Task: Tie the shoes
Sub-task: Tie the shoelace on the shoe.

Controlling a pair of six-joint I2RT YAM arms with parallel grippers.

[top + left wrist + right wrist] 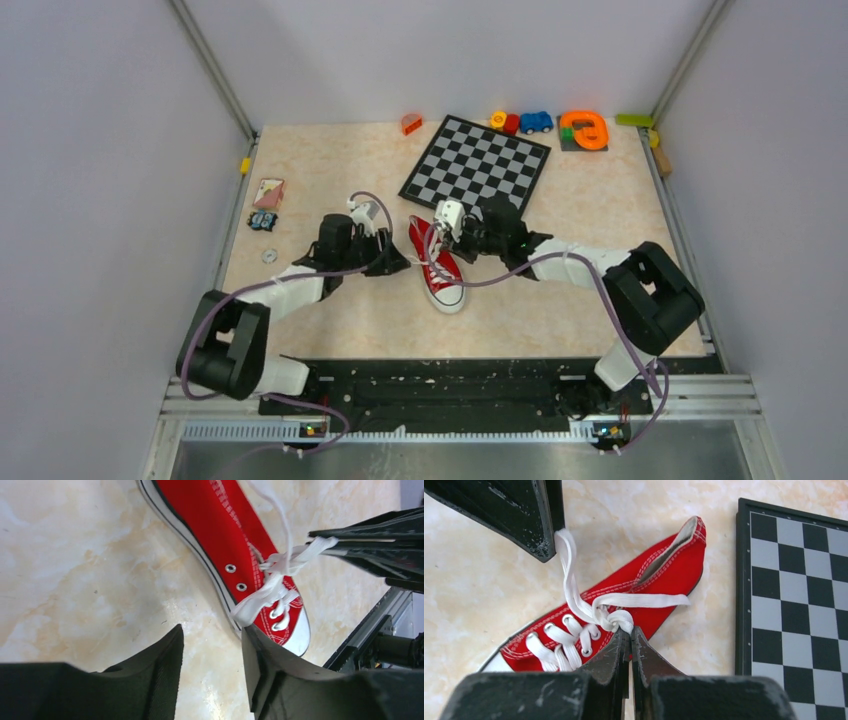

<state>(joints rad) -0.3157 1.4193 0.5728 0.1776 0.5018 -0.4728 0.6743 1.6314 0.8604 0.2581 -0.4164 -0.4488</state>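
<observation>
The red sneaker (440, 268) is parked on the marbled tabletop (330, 160) between the two arms, with its toe cap toward the near edge and its heel toward the chessboard (476, 163). Whether it's sitting flat or rolled a bit onto its side can't really be told.

The right gripper (630, 632) is pinched tight on the white laces (574, 590), right at the bunched crossing above the eyelets. How much lace is inside is hidden by the fingers.

The left gripper (212, 632) is held with its jaws apart and nothing between them. One lace strand is seen touching the tip of one finger (255, 645). From the right wrist, that strand's end is lost behind the finger's edge.

The heel is cut off in the left wrist view and the toe in the right. From above, both sets of fingertips are swallowed in black clutter. A blue toy car (536, 122) can be made out at the far edge.
</observation>
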